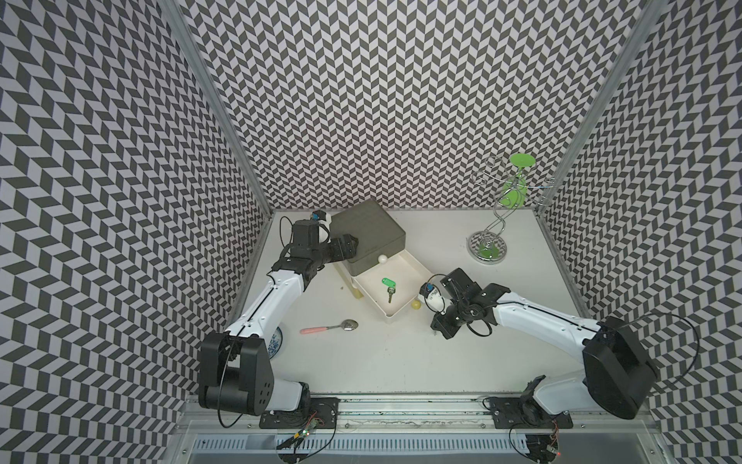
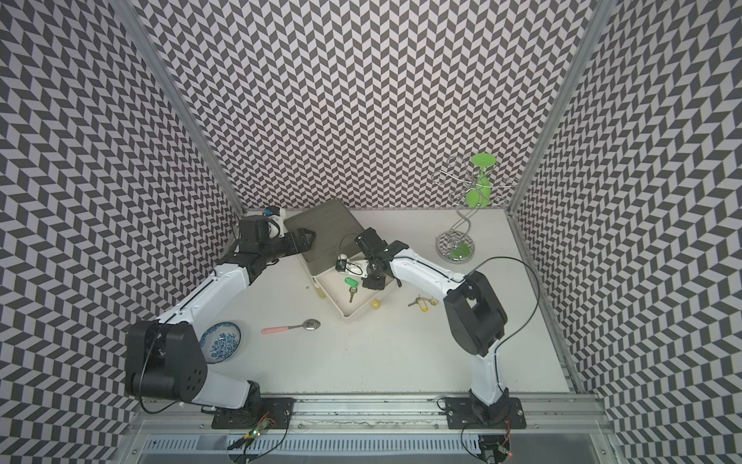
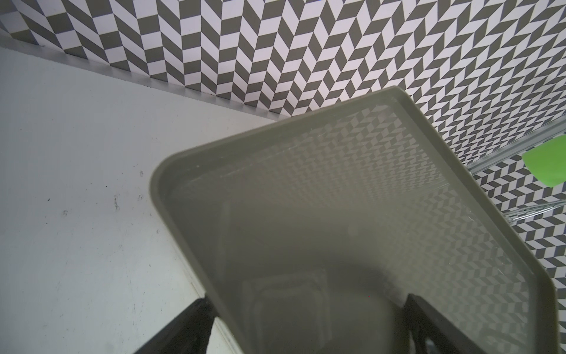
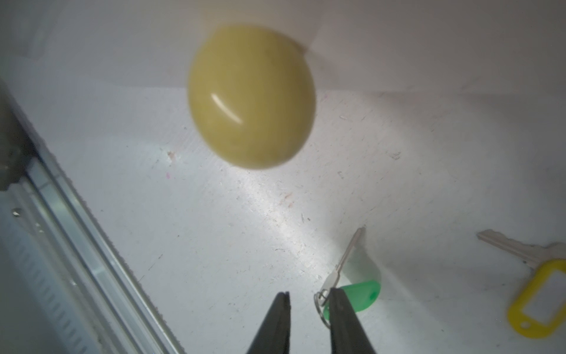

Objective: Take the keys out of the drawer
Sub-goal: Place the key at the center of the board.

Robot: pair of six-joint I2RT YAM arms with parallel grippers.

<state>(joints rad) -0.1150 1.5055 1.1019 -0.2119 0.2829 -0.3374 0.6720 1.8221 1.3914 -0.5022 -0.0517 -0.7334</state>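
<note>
The white drawer [image 1: 401, 317] [image 2: 353, 315] stands pulled out of the grey box [image 1: 369, 229]. One of the keys, with a green tag [image 1: 388, 286] [image 2: 351, 286], lies inside it. In a top view my right gripper [image 1: 437, 327] hangs over the table right of the drawer; in a top view it [image 2: 371, 283] is above the drawer. In the right wrist view this gripper [image 4: 307, 294] is open, and a green-tagged key [image 4: 358, 294] shows partly behind one finger. A yellow-tagged key [image 4: 536, 300] [image 2: 421, 306] lies on the table. My left gripper [image 1: 348, 246] [image 3: 306, 297] rests open across the box's edge.
The drawer's yellow knob [image 1: 416, 305] [image 4: 251, 98] sticks out toward the right arm. A pink-handled spoon [image 1: 329, 327] lies in front of the drawer. A blue-patterned bowl [image 2: 220, 341] sits by the left arm. A chrome stand with green discs [image 1: 488, 245] is at the back right.
</note>
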